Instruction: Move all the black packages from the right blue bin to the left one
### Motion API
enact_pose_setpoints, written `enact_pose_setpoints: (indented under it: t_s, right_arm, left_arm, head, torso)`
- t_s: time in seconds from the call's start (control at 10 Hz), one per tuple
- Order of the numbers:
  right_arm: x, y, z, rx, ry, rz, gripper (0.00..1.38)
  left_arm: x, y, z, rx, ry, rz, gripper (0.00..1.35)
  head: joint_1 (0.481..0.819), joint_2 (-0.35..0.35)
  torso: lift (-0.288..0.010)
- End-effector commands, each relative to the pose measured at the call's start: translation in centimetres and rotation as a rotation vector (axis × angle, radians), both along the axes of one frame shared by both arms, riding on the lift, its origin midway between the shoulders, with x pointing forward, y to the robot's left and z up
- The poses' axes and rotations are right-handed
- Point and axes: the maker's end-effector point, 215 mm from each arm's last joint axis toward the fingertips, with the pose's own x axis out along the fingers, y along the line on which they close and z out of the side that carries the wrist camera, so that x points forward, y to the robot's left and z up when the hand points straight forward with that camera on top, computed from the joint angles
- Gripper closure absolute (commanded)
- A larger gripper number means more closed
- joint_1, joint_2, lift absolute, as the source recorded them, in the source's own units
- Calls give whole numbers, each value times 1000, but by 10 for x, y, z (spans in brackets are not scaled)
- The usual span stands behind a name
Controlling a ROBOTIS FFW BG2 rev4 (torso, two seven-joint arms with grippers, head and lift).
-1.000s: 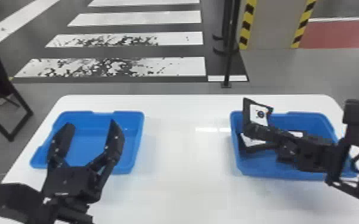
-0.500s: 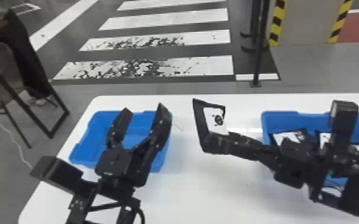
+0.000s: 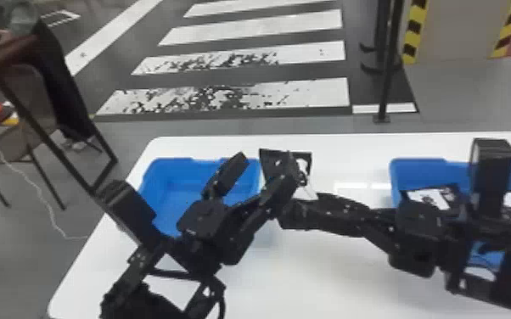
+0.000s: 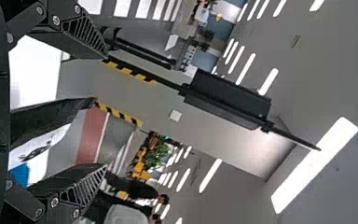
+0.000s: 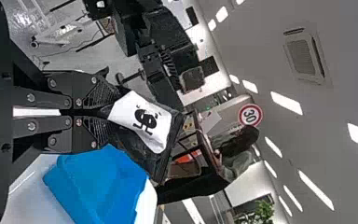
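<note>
My right gripper [image 3: 291,208] has its fingers pinched on a black package [image 3: 270,161], held up near the left bin [image 3: 161,197], on its side toward the right bin [image 3: 418,169]. My left gripper [image 3: 267,161] has its fingers spread close by the package. I see another package [image 3: 432,197] at the right bin

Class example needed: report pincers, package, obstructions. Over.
Left pincer open. Right pincer shut on black package, held up. Left arm at left bin, possibly in the way.
</note>
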Motion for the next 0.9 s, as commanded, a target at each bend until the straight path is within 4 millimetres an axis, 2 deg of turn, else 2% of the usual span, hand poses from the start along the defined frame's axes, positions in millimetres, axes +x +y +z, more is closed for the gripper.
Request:
enact_pose_setpoints:
  t_s: [0.0,0.2,0.3,0.4,0.6,0.8]
  right_arm:
    - [-2,6,4,-5,-15,14,1104]
    - [-5,13,2,-12,-12,31,1104]
    - [-6,16,-1,-16,-9,38,1104]
    - [-5,15,-4,-21,-5,36,1104]
    - [3,13,-2,-3,-13,17,1104]
    - [26,9,8,24,-44,-28,1104]
  left_arm:
    - [-1,-9,-19,27,69,-40,223]
    - [-2,-11,-25,36,88,-54,240]
    - [-1,-13,-24,42,85,-56,639]
    - [1,-10,-25,53,83,-41,1246]
    - [2,-7,-19,91,62,-26,1214]
    - [1,-7,-16,92,53,-25,1216]
  head:
    - [695,239]
    - [695,231]
    - [695,235]
    - [695,238]
    - [695,243]
    - [695,239]
  torso:
    - [-140]
    - [-140]
    - [-140]
    - [-140]
    - [-140]
    - [-140]
